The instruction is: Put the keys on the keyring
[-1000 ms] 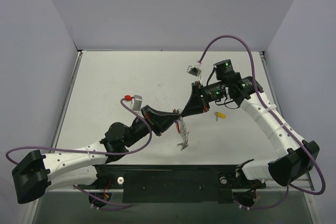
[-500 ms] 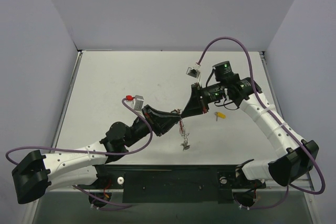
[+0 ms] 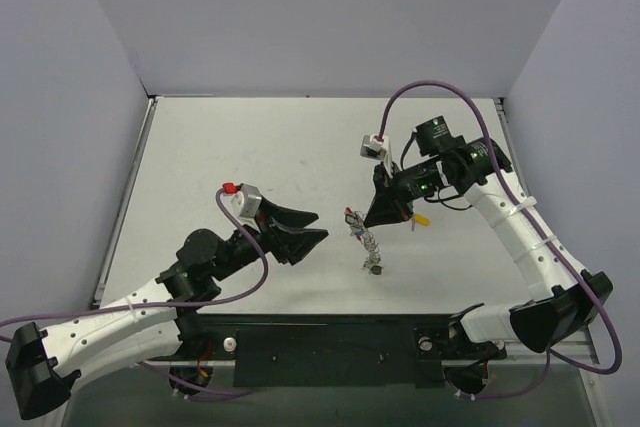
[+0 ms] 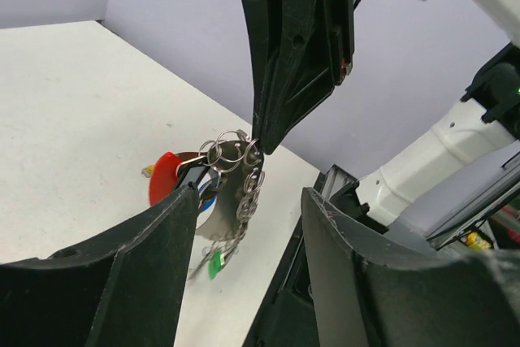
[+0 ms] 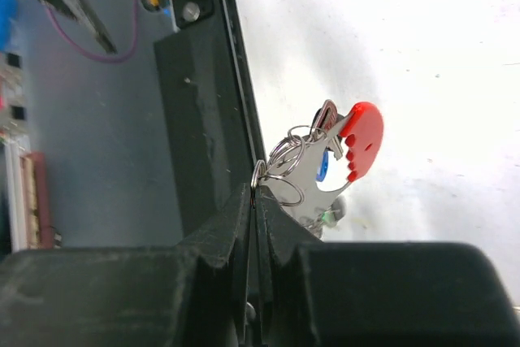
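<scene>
Nearest us, the left jaws stand spread and hold nothing, their tips apart from the keyring (image 3: 357,219). The right jaws are pressed together, pinching the keyring's top loop above the middle of the worktop (image 3: 250,147). A red key (image 4: 165,178), a green key (image 4: 215,264) and a chain (image 4: 250,193) dangle from the keyring. A yellow key (image 3: 421,218) lies on the worktop just beside the right jaws. Beyond, open worktop stretches to grey walls (image 3: 320,17) at the left, far and right edges.

Polished silvery metal is shown on the keyring (image 4: 230,152), glossy red plastic on a key (image 5: 361,140), matt black plastic on the right end effector (image 5: 255,194), and a matt, faintly speckled white finish on the table (image 4: 73,95).
</scene>
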Tool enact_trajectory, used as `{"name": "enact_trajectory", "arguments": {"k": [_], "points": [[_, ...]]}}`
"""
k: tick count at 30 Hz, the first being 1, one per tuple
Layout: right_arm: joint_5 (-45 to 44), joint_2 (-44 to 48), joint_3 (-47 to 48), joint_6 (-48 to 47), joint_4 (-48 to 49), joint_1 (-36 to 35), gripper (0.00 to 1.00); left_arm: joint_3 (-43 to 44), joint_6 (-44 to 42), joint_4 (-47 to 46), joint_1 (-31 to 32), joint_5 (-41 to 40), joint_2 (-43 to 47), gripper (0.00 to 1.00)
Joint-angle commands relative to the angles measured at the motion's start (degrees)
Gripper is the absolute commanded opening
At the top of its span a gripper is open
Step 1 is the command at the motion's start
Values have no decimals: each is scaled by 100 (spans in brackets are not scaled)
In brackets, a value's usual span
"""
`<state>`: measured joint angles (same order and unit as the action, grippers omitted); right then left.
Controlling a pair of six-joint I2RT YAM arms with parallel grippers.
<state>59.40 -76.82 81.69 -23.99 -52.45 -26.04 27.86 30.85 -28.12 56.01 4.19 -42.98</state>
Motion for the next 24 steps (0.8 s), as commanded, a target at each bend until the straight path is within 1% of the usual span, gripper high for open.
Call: {"name": "enact_trajectory", "arguments": {"k": [1,2,3,7,9,11,13,15,19,24], "points": [[-436,-53,461,-1546,-1204,-146,0,203,-702,185,-55,600,-17,63],[-516,-53,488,-1843,-1276,-234,0,211,-738,-16,-55,801,-96,62],[-578,-35,514,-1933,-1373,-261,0,246,-817,-79,-38,1012,-166,62],[-210,-18,471,-2452,-1522,-270,0,378,-905,-650,41,1461,-632,61],[10,-26,427,-2873,-1654,-270,0,492,-958,-844,138,1584,-895,58],[151,-44,374,-2979,-1672,-270,0,606,-1054,-958,252,1681,-1185,55],[283,-53,330,-3059,-1681,-226,0,738,-1186,-941,401,1682,-1405,53],[406,-70,277,-3112,-1690,-200,0,809,-1344,-853,533,1516,-1555,52],[625,-70,225,-3191,-1681,-129,0,818,-1626,-766,710,1121,-1643,50],[810,-62,154,-3340,-1734,-76,0,941,-2056,-511,868,848,-1705,49]]}}
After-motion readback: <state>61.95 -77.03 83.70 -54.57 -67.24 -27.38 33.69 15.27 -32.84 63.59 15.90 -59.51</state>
